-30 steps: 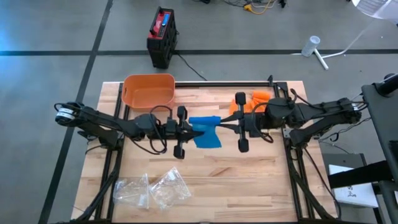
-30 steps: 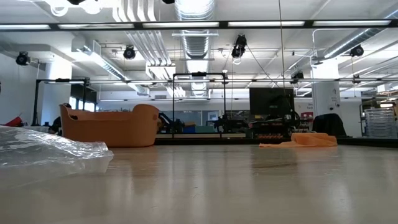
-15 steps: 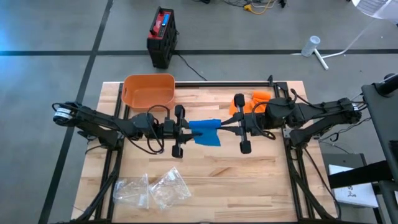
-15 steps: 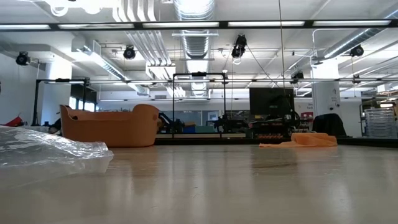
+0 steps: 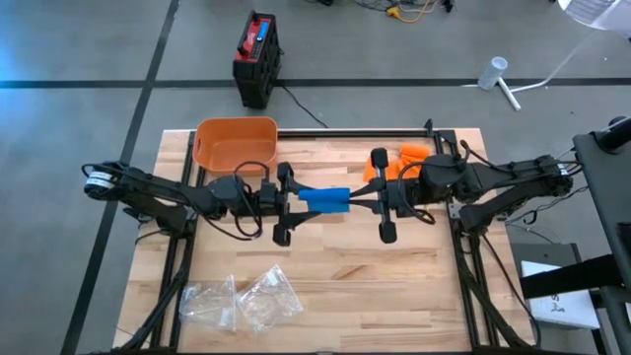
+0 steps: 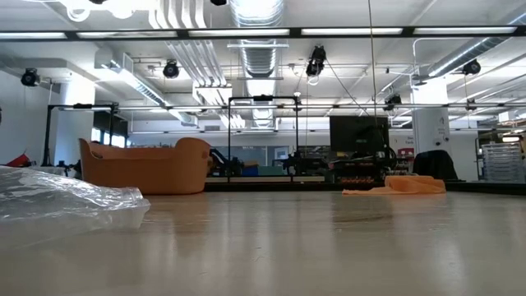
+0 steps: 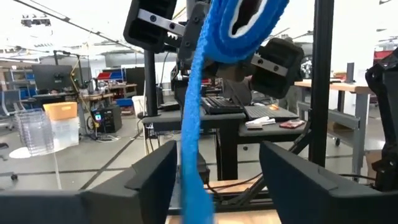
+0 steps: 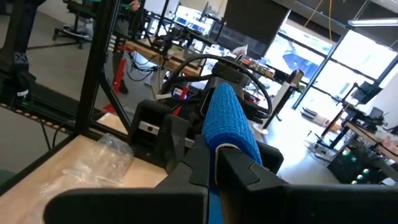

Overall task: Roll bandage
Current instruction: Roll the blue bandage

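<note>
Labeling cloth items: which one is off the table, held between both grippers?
The blue bandage, stretched between left gripper and right gripper. The orange cloth lies untouched at the far edge.

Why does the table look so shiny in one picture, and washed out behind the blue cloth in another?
Low view: the camera skims the table, so ceiling lights mirror off it. Left wrist view: bright windows behind the blue bandage bleach the background. High view: even light, soft shadows.
</note>
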Available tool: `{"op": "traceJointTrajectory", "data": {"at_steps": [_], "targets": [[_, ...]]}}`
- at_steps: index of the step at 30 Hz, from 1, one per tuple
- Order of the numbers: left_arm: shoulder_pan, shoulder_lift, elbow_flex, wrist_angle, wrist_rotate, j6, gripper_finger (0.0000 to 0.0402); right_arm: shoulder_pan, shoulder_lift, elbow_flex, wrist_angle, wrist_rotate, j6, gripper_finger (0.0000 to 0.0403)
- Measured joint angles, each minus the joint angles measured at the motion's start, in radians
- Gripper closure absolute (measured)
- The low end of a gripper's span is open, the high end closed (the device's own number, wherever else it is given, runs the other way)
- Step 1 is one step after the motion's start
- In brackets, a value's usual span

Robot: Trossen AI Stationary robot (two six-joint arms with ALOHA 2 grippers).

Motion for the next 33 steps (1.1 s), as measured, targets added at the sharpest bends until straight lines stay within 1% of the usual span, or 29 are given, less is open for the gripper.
{"op": "traceJointTrajectory", "data": {"at_steps": [4, 8, 12, 17, 18, 23, 27, 29, 33], "targets": [[0.015, 0.000, 0.000, -0.006, 0.000, 0.001, 0.0184, 0.000, -0.001, 0.000, 0.000, -0.002, 0.004, 0.0400], [0.025, 0.015, 0.001, -0.020, 0.000, -0.003, 0.0218, 0.000, -0.002, 0.000, 0.001, -0.028, 0.024, 0.0400], [0.024, 0.014, 0.001, -0.040, 0.033, -0.004, 0.0275, 0.000, -0.002, 0.000, 0.003, -0.028, 0.024, 0.0400], [0.018, 0.015, 0.001, -0.077, 0.067, -0.005, 0.0377, 0.000, -0.003, 0.000, 0.008, -0.022, 0.003, 0.0400], [0.016, 0.014, 0.001, -0.087, 0.069, -0.007, 0.0389, 0.000, -0.003, 0.000, 0.008, -0.020, -0.001, 0.0400], [0.004, 0.017, 0.000, -0.132, 0.075, -0.023, 0.0392, 0.000, -0.003, 0.000, 0.008, -0.014, -0.023, 0.0400], [-0.019, 0.017, 0.000, -0.130, 0.076, -0.025, 0.0398, -0.002, -0.004, 0.000, -0.013, 0.042, -0.078, 0.0400], [-0.034, 0.017, 0.000, -0.135, 0.095, -0.030, 0.0397, -0.002, -0.004, 0.000, -0.042, 0.049, -0.122, 0.0400], [-0.068, 0.017, 0.000, -0.152, 0.143, -0.050, 0.0400, -0.002, -0.004, 0.000, -0.055, 0.061, -0.127, 0.0400]]}}
